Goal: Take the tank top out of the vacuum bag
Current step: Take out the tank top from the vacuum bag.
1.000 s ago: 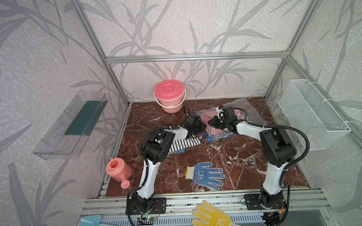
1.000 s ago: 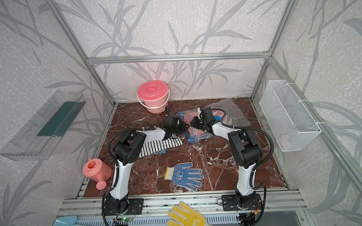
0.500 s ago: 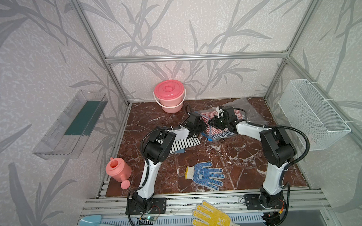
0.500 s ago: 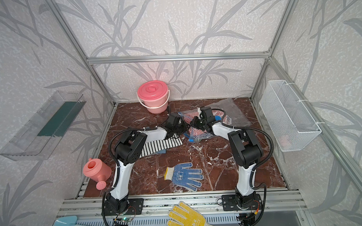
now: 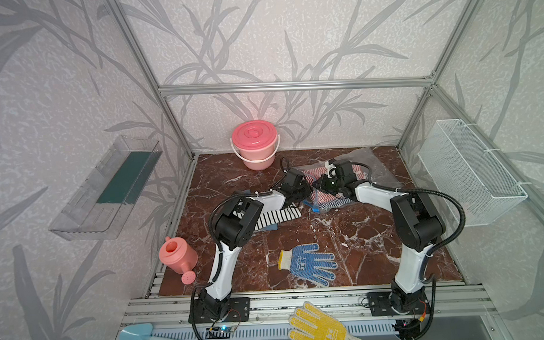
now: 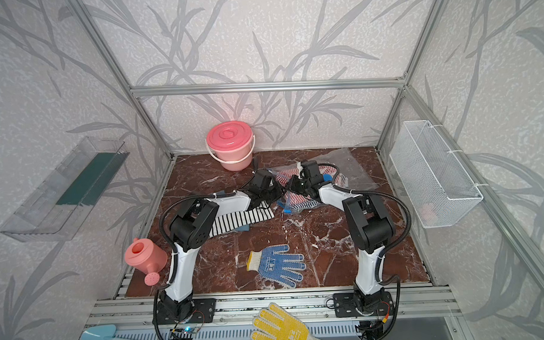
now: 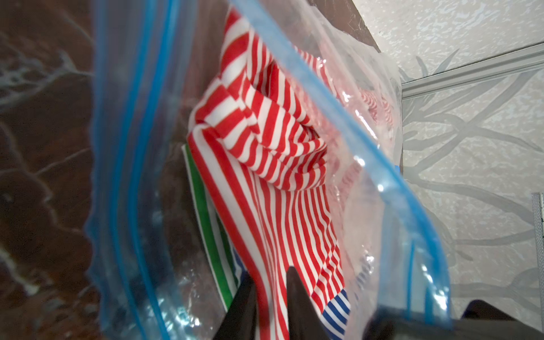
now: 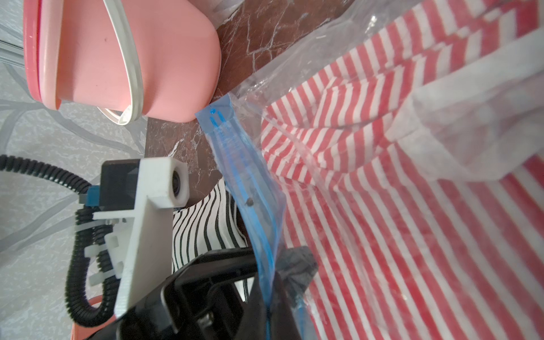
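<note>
Barely begun: my left gripper (image 7: 269, 275), reaching into the bag's mouth, pinches the red-striped tank top (image 7: 279, 141). My right gripper (image 8: 273, 273) is clamped on the blue zip strip (image 8: 235, 156). The vacuum bag (image 5: 373, 164) holds the top alongside green- and blue-striped cloth (image 7: 212, 235). Behind it, the lidded pink bucket (image 5: 255, 143) hides its contents.
</note>
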Robot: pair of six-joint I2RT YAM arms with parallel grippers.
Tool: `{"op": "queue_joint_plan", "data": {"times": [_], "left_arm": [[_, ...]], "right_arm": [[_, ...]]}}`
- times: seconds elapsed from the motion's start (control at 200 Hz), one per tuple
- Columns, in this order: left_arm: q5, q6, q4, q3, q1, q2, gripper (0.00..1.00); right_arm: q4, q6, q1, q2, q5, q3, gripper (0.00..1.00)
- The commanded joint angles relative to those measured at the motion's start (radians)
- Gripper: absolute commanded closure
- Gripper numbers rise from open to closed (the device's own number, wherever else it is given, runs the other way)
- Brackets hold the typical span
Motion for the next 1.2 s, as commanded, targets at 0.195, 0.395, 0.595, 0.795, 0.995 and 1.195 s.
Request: {"op": "queue_joint_plan", "data": {"times": [0.195,0.395,0.595,0.795,0.995,1.195], "left_arm": [[-0.023,0.013,0.01,-0.032,-0.009,-0.067,0.79],[-0.016,0.006,-0.016,0.006,-0.008,-0.028,0.79],[-0.024,0.018,-0.053,0.042,-0.009,0.0,0.78],[-0.011,0.009,-0.082,0.071,-0.008,0.024,0.78],[-0.015,0.003,-0.091,0.068,-0.01,0.021,0.77],[-0.027,0.004,-0.099,0.062,-0.01,0.025,0.77]], "right_arm": [[0.038,0.011,-0.004,0.008,-0.028,-0.001,1.0],[0.037,0.011,-0.006,0.007,-0.027,-0.001,1.0],[0.037,0.015,-0.006,0.008,-0.029,0.0,1.0],[0.037,0.021,-0.01,0.008,-0.028,-0.001,1.0],[0.038,0.023,-0.012,0.003,-0.028,-0.006,1.0],[0.04,0.024,-0.014,0.005,-0.029,-0.006,1.0]]}}
